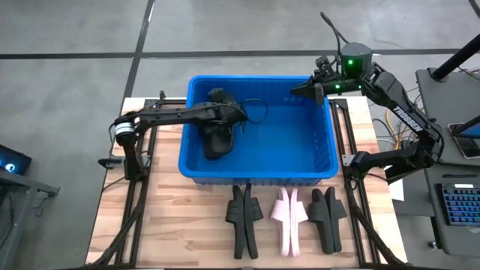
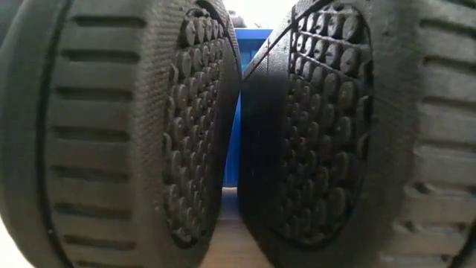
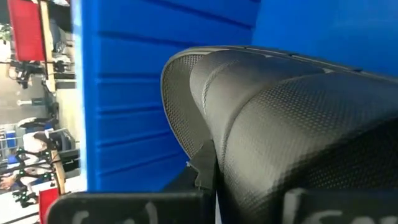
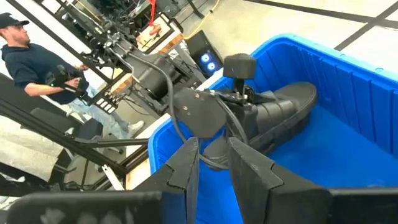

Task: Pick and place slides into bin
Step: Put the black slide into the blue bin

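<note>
Left gripper [image 1: 218,124] sits at centre-left of the overhead frame, reaching in over the bin [image 1: 196,169] with a black slide [image 1: 217,142] directly under it. In its own wrist view the textured strap and sole of that slide [image 3: 280,130] fill most of the picture, with the bin's ribbed blue wall [image 3: 124,106] behind. From the right wrist view the same slide [image 4: 283,109] lies low in the tub with the left arm's wrist on top of it. Whether the fingers are clamped on the sandal or have already let go I cannot tell.

Moving right along the lower part of the overhead frame, three pairs stand on edge on the wooden table [image 1: 172,225], just in front of the bin's near wall: a black pair [image 1: 243,217], then the pink pair [image 1: 287,217], then another black pair [image 1: 328,216]. The low view is almost wholly blocked by two black studded soles [image 2: 201,126] pressed side by side, with a sliver of blue between them.

At upper right, the right gripper [image 1: 316,91] waits over the bin's far right corner, its fingers [image 4: 186,165] parted and empty above the blue rim [image 4: 298,46].

By my reading, one slide is in or being delivered to the bin, and the three pairs on the table are yet to be moved, so most of the job remains.
</note>
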Controlling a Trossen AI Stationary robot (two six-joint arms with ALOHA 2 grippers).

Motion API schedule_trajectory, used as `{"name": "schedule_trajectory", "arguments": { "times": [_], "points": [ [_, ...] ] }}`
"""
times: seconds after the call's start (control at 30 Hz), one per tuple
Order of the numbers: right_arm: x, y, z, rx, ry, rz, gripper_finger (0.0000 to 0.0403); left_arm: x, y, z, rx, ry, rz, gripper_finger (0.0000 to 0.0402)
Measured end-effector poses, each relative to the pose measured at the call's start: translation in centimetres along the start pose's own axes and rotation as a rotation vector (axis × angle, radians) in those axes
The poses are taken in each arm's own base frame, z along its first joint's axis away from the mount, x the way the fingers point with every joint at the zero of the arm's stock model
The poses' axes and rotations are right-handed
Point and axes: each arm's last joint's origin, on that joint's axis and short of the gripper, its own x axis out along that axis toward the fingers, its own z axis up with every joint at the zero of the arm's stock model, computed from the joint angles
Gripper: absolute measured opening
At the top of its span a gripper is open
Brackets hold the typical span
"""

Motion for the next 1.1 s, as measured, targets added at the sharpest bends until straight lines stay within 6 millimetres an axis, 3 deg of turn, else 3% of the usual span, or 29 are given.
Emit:
{"name": "schedule_trajectory", "arguments": {
  "times": [0.4, 0.83, 0.97, 1.1],
  "points": [
    [0.0, 0.0, 0.0, -0.008, 0.000, 0.000, 0.0071, 2.4, -1.3, -3.7, 0.081, 0.121, -0.014, 0.0000],
    [0.0, 0.0, 0.0, -0.008, 0.000, 0.000, 0.0068, 4.6, -1.1, -4.0, 0.121, 0.136, 0.028, 0.0002],
    [0.0, 0.0, 0.0, -0.004, 0.000, 0.000, 0.0070, 5.1, -0.8, -4.2, 0.101, 0.131, -0.018, 0.0035],
    [0.0, 0.0, 0.0, -0.004, 0.000, 0.000, 0.0075, 5.5, -0.6, -4.4, 0.088, 0.118, -0.086, 0.0100]
  ]
}}
